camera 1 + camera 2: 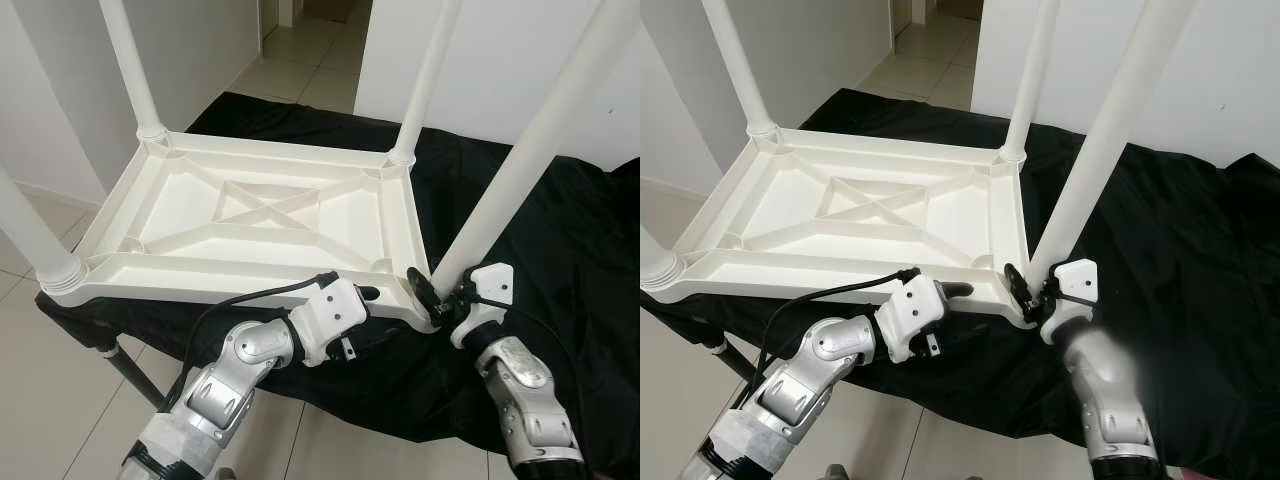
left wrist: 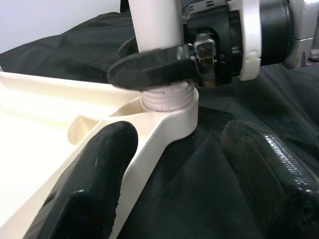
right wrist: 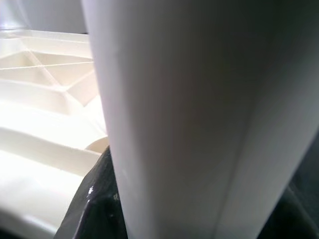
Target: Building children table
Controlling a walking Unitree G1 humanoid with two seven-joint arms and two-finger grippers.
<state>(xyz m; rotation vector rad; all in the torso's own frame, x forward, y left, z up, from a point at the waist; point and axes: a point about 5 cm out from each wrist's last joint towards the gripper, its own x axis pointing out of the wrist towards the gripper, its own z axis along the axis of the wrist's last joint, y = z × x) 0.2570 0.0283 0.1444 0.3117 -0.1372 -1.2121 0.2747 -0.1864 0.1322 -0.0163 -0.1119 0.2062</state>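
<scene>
An upturned white plastic children's tabletop (image 1: 250,215) lies on a black cloth (image 1: 560,270) as the left gripper (image 1: 372,294), fingers spread and empty, steadies its near edge, while just to its right the right gripper (image 1: 432,296) clamps the tilted white tubular leg (image 1: 520,160) at the near-right corner socket.

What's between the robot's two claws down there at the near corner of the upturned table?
The table's corner socket, with the leg standing in it. The right gripper clamps the leg's base; the left gripper straddles the rim beside it, open, clearest in the left wrist view.
</scene>
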